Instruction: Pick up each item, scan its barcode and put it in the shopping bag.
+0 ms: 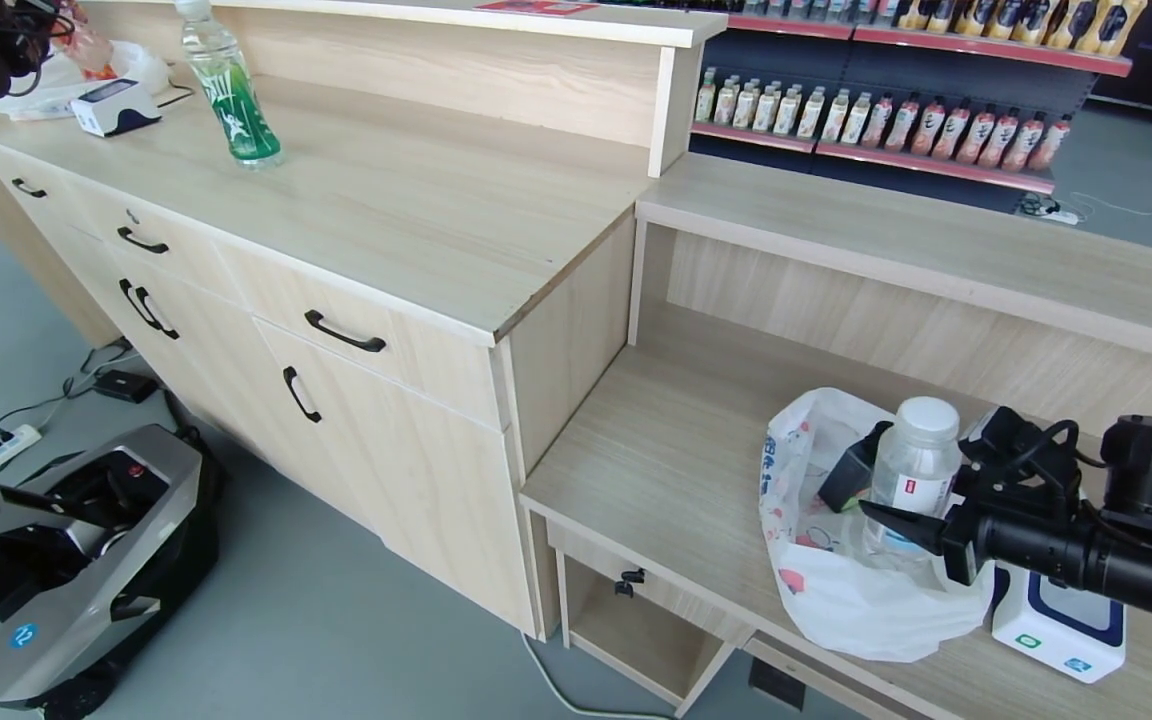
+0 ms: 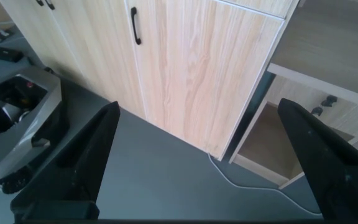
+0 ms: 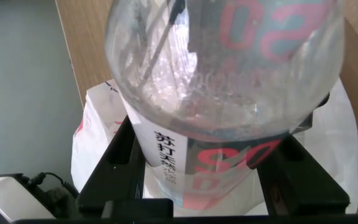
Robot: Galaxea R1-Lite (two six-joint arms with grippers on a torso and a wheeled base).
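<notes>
R gripper [image 1: 876, 497]: clenched on clear bottle [image 1: 916, 450], long axis upright, cap up.
Bottle posn: at shopping bag [image 1: 836, 600] mouth, prob. partly inside.
L gripper [image 2: 197, 155]: jaws apart, raised by cabinet [image 2: 191, 62], well apart.

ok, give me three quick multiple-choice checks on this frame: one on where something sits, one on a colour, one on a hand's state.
1. Where does the green bottle stand?
A. on the floor
B. on the upper counter
C. on the lower desk

2. What colour is the cap on the clear bottle?
A. white
B. red
C. blue

3. What state is the right hand in?
A. open and empty
B. shut on a can
C. shut on the clear bottle

Answers:
1 B: it stands upright on the counter's top.
2 A: the head view shows a white cap.
3 C: it clamps the bottle from both sides at the shopping bag.
</notes>
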